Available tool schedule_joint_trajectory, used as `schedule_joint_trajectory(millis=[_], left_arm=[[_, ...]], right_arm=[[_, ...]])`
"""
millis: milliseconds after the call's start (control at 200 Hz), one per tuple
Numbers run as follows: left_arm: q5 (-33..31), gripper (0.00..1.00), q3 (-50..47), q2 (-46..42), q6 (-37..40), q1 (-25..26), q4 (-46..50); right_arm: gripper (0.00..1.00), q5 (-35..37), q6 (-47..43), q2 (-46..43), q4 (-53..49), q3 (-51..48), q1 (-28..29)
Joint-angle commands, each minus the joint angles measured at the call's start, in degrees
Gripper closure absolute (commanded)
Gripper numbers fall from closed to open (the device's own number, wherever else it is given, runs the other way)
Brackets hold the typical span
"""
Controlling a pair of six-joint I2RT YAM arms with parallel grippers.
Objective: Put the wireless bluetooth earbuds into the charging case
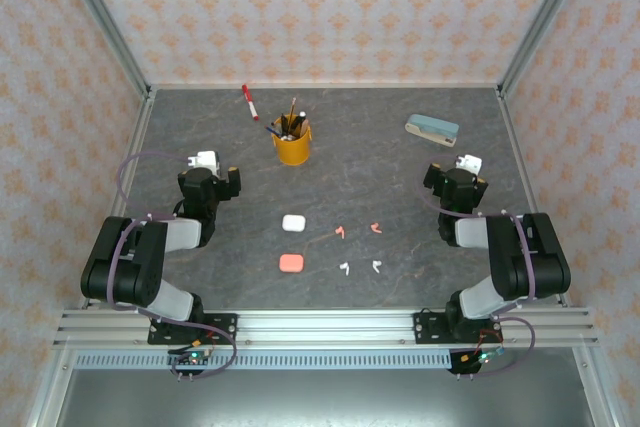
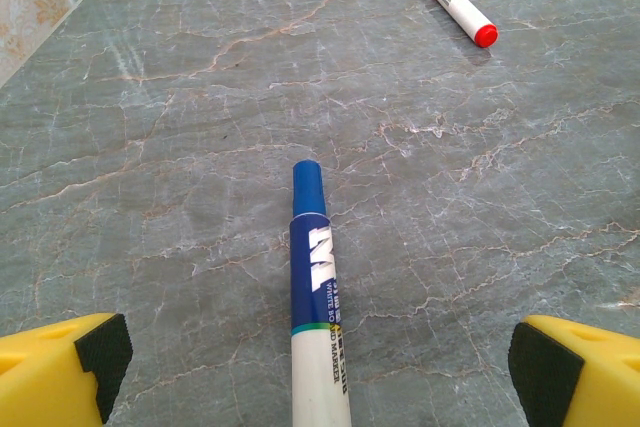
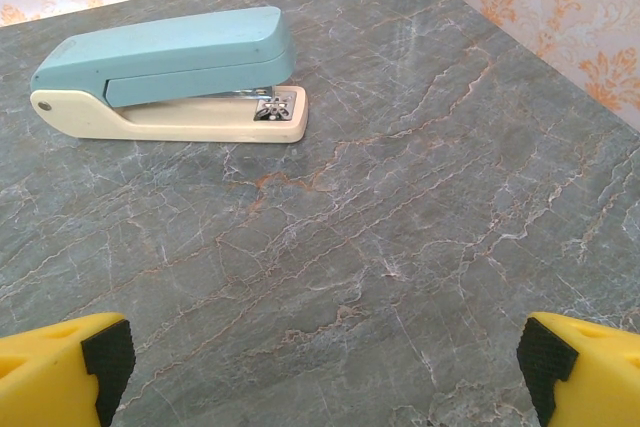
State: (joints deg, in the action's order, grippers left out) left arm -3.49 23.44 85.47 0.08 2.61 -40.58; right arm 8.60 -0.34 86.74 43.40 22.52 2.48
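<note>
Four earbuds (image 1: pixel 344 268), two pink and two white, are lying loose at three o'clock from the white case (image 1: pixel 293 222) and pink case (image 1: pixel 291 263). The left gripper (image 2: pixel 320 352) and right gripper (image 3: pixel 325 362) are both gaping wide, holding nothing. A blue marker (image 2: pixel 318 277) is lying beneath the left one.
</note>
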Motion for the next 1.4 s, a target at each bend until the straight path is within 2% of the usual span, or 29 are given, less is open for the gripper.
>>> schedule_joint_trajectory(millis=[0,90,130,225,315,380,435,485,550,606,716,811,921,1091,1216,1391], left_arm=[[-1.5,0.0,1.4,0.4,0.8,0.0,-1.5],[-2.0,0.0,1.2,0.3,0.8,0.1,-2.1],[-4.0,0.0,2.9,-1.2,0.3,0.4,2.2],[-12.3,0.0,14.7,-4.6,-3.9,0.6,24.9],[-17.8,0.0,25.9,-4.3,-11.2,0.6,43.6],[-17.5,0.0,30.8,-4.3,-18.3,0.6,52.9],[-13.4,0.0,32.5,-5.1,-22.9,0.8,57.4],[-10.3,0.0,33.1,-6.2,-26.9,1.6,60.3],[-7.3,0.0,32.4,-7.9,-30.4,4.0,62.0],[-8.2,0.0,31.6,-9.9,-34.4,7.4,64.2],[-10.5,0.0,30.0,-13.3,-38.6,13.5,69.0],[-8.7,0.0,26.0,-18.1,-42.4,16.4,70.8],[-5.9,0.0,16.5,-28.4,-45.6,18.3,66.8],[-6.0,0.0,4.1,-45.7,-51.0,18.2,64.9],[-7.5,0.0,-0.4,-52.8,-53.9,18.2,63.7],[-7.0,0.0,0.0,-52.6,-54.3,18.1,63.9]], right_arm=[[0.0,1.1,-0.6,0.4,1.4,1.3,0.3],[0.0,2.9,-0.3,-0.5,2.1,0.7,0.3],[0.0,4.9,0.5,-3.1,-2.0,1.8,0.4],[0.0,9.1,2.8,-9.9,-17.4,7.5,0.4],[0.0,10.3,10.6,-14.3,-32.6,13.5,0.4],[0.0,11.7,20.2,-15.5,-42.3,17.7,0.4],[0.0,15.6,29.6,-14.7,-54.3,22.1,0.3],[0.0,12.6,30.1,-12.7,-61.5,26.5,0.2],[0.0,5.2,28.0,-10.6,-67.3,29.9,0.6],[0.01,0.2,26.3,-10.7,-69.6,30.0,1.6],[0.03,-4.4,25.4,-15.1,-71.7,26.6,6.9],[0.03,-7.6,26.8,-18.6,-73.3,23.5,13.2],[0.03,-7.3,31.3,-22.8,-75.3,21.1,22.0],[0.02,-4.9,41.4,-21.5,-76.1,20.5,35.1],[0.01,-2.1,45.1,-14.2,-75.9,25.2,43.4],[0.01,0.7,46.4,2.0,-81.9,39.2,49.8]])
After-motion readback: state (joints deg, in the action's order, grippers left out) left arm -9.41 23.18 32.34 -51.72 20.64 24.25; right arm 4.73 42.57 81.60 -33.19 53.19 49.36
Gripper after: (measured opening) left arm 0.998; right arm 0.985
